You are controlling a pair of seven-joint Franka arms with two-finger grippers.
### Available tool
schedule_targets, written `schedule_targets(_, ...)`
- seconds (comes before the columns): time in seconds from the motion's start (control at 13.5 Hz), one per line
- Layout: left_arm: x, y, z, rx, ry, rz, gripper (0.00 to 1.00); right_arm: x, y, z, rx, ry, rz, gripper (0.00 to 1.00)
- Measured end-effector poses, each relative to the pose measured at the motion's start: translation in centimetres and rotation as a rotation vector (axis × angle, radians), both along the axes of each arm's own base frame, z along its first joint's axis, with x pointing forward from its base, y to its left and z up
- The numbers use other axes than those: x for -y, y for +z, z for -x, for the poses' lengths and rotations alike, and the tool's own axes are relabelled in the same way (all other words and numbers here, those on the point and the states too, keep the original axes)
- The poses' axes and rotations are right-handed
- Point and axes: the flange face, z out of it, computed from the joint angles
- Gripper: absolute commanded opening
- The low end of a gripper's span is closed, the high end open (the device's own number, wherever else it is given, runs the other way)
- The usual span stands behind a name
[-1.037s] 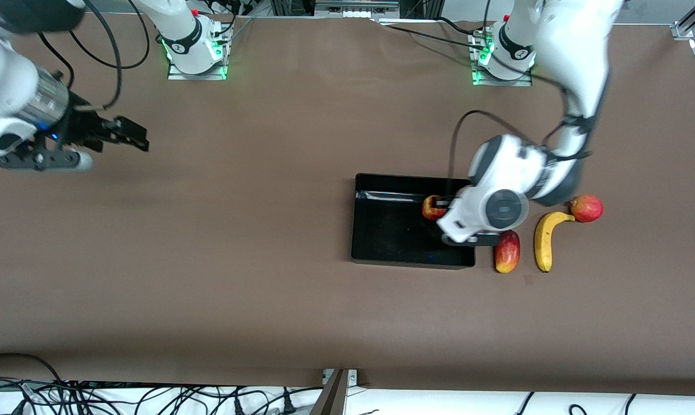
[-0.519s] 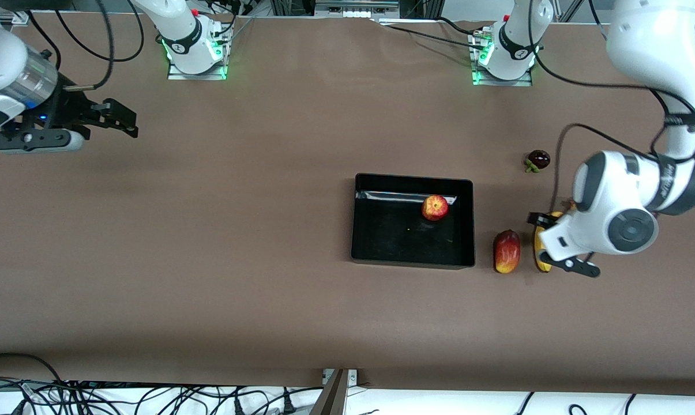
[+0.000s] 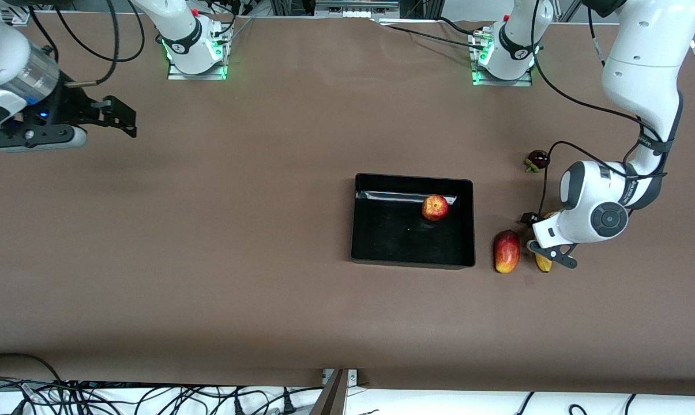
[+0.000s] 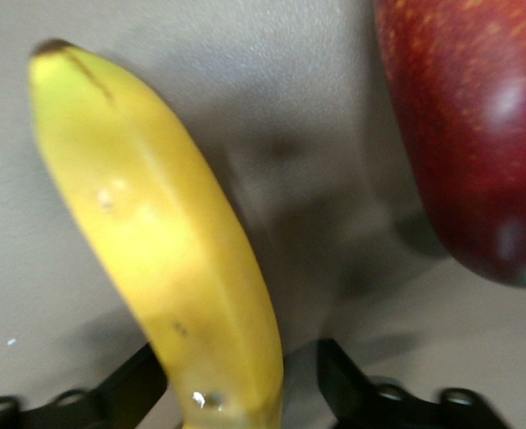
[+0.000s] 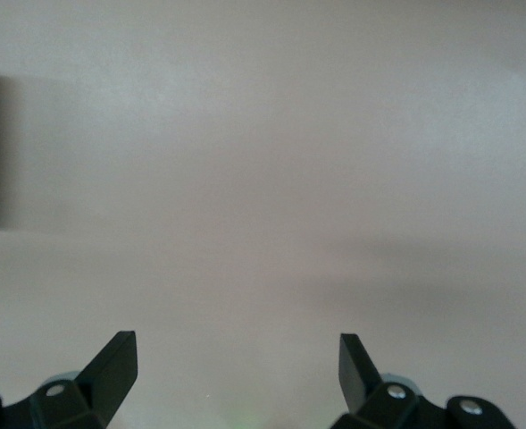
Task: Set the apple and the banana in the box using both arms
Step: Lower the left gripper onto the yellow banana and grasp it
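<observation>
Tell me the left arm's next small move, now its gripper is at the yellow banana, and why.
Probably close the left gripper on the curved yellow banana: its open fingers straddle the banana, still on the table. The small red apple already lies in the glossy black box.

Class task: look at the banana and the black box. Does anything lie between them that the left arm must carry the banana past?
Yes: the oval red-and-yellow fruit lies on the table between the banana and the box. The left gripper straddles the banana, open.
</observation>
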Motion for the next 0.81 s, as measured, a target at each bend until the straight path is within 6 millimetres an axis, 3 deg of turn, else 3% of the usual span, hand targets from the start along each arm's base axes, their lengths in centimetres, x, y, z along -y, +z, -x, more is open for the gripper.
schedule_targets(0.37, 1.0, 4.6, -0.5, 0.008, -0.010, -0.002, 0.00, 1.4, 0.4, -0.2, 0.008, -0.014, -0.002, 1.00)
schedule_targets(0.52, 3.0, 8.2, -1.5, -0.029, -0.015, -0.003, 0.00, 2.4, 0.5, -0.4, 0.011, -0.032, -0.002, 1.00)
schedule_targets(0.67, 6.6, 13.5, -3.0, -0.045, -0.004, -0.006, 0.00, 3.3, 0.6, -0.5, 0.014, -0.043, -0.002, 1.00)
schedule_targets(0.81, 13.0, 18.3, -3.7, -0.030, 0.079, -0.003, 0.00, 3.3, 0.5, -0.5, 0.012, -0.044, -0.002, 1.00)
